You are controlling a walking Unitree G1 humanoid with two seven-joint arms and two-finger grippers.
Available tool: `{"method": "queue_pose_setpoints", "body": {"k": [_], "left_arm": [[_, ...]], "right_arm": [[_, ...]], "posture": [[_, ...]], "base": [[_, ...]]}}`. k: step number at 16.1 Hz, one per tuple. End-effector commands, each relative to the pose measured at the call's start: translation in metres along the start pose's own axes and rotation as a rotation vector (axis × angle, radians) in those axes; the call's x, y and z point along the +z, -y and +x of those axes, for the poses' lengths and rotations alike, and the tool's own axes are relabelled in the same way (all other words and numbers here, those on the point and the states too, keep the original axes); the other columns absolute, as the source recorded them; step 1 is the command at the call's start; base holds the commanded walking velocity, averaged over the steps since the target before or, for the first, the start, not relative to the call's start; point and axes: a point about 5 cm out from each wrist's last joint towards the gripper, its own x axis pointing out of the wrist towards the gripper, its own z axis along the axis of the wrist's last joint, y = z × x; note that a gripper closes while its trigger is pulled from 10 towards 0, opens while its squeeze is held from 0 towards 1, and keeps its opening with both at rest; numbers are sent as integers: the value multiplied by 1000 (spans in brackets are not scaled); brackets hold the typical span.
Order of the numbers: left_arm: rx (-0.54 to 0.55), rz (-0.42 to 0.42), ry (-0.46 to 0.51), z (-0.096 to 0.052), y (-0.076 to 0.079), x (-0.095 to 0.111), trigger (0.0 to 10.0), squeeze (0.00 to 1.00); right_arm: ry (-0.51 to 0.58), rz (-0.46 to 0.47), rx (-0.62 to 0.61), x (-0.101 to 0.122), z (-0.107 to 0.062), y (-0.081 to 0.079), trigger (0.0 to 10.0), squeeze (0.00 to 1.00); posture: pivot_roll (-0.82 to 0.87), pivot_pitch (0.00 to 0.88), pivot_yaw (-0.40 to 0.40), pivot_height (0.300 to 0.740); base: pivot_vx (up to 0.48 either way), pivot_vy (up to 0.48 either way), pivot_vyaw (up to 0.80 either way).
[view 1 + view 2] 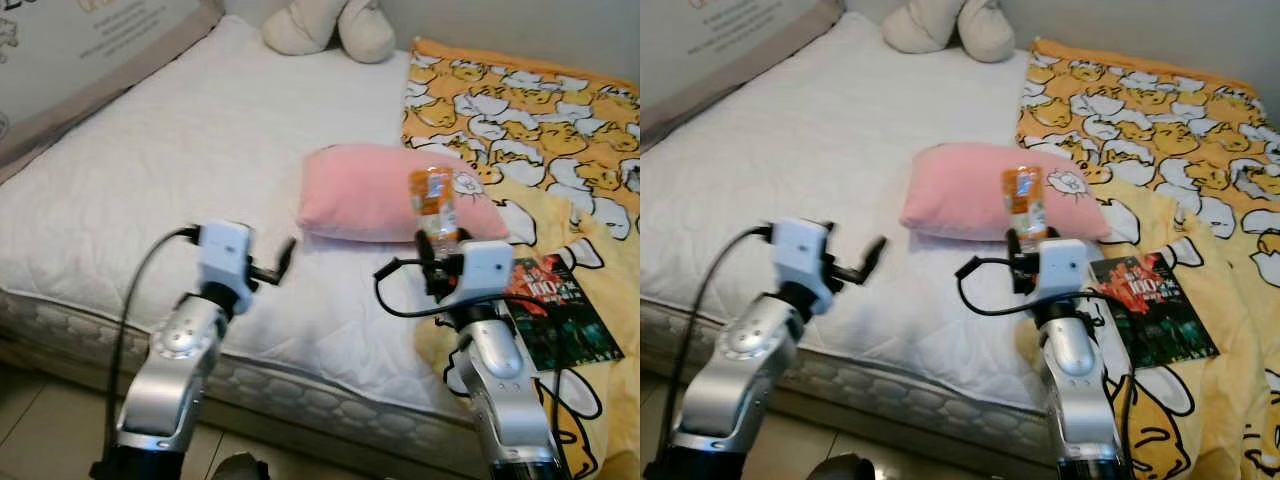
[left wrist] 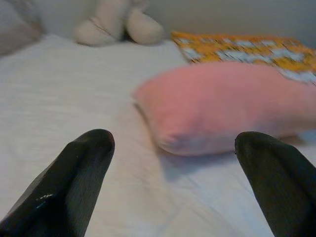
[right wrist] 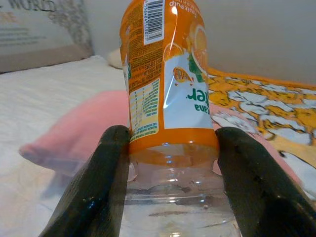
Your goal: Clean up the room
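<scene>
Here the right end effector (image 1: 437, 252) pinches an empty plastic bottle (image 1: 433, 205) at its clear lower body, held aloft near the pink pillow (image 1: 370, 190) above the bed (image 1: 150, 180); likely light, slick and crushable. The left end effector (image 1: 280, 262), fingers spread, hovers left, reaching forward.

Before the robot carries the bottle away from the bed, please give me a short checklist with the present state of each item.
1. Right gripper jaws closed on both sides of the bottle: ok.
2. Bottle lifted off the bed: ok.
3. Bottle empty, nothing to spill: ok, the clear part looks empty.
4. Cap on: cannot tell.
5. Left gripper free, jaws open: ok.
6. Other things to tidy: not ok; the book and pink pillow lie on the bed.
</scene>
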Motion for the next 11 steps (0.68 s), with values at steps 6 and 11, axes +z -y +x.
{"method": "queue_pose_setpoints", "body": {"k": [6,11], "left_arm": [[-122,206,-10,-13,-5,0,10000,0],[-212,244,14,20,2,9,10000,0]], "right_arm": [[-32,32,-50,-11,-37,2,0,0],[5,74,-80,-7,-8,-9,0,0]], "posture": [[38,0,10,736],[-10,0,75,736]], "base": [[0,0,0],[0,0,0]]}}
